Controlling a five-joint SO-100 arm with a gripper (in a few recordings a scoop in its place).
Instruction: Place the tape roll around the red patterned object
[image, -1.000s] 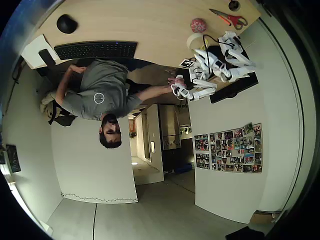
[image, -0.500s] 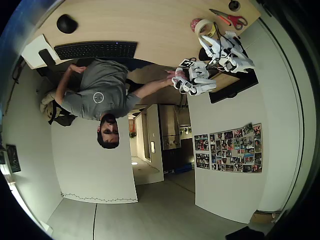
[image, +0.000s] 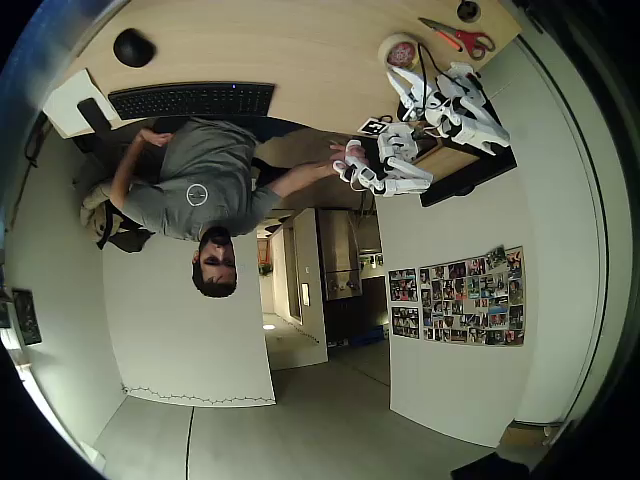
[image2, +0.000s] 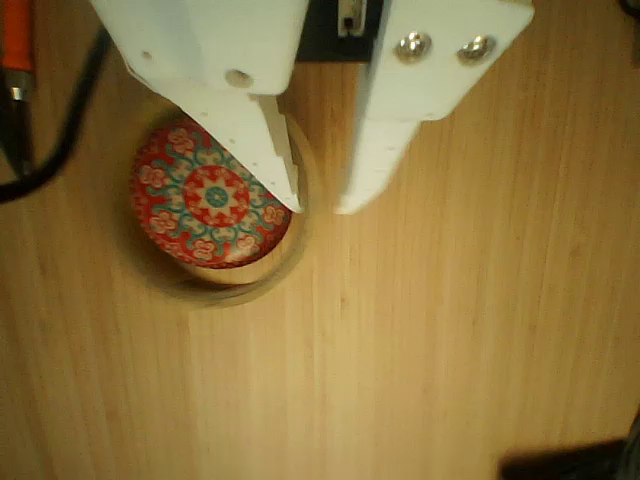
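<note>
The cream tape roll (image: 400, 41) lies flat on the wooden table, ringed around the red patterned object (image: 401, 53). In the wrist view the red patterned object (image2: 208, 205), round with a teal and red floral design, sits inside the tape roll (image2: 245, 290). My white gripper (image2: 318, 205) straddles the ring's right wall, one finger inside and one outside. The jaws stand slightly apart, so the gripper is open. In the overhead view my gripper (image: 404, 73) points at the ring from just below it.
Orange-handled scissors (image: 460, 38) lie right of the ring, and their handle (image2: 14, 40) and a black cable (image2: 60, 120) show at the wrist view's left. A black mouse (image: 133, 47) and keyboard (image: 190, 100) are far left. A person (image: 200, 190) sits at the table.
The arm carried the tape roll from beside the red object up and over it. The ring now rests on the table around it.
</note>
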